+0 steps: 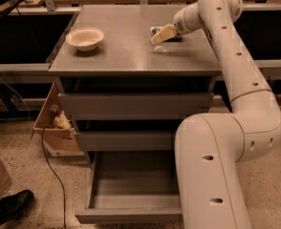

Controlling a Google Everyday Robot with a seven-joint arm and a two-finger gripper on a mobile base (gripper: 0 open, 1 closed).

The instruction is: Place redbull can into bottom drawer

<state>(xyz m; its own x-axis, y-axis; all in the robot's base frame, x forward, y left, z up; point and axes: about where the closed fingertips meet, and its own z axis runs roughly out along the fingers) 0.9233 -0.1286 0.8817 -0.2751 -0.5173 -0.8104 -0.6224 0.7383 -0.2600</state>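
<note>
I am reaching my gripper [162, 34] over the redbull can [155, 30], far right on the cabinet top [116, 56]; whether it is gripping, I cannot tell. The bottom drawer [131, 185] is standing open.

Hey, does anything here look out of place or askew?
Nothing looks spilled. The bottom drawer stands pulled open, while the claw is low over the cabinet top at the redbull can. A cardboard box leans tilted against the cabinet's left side.
</note>
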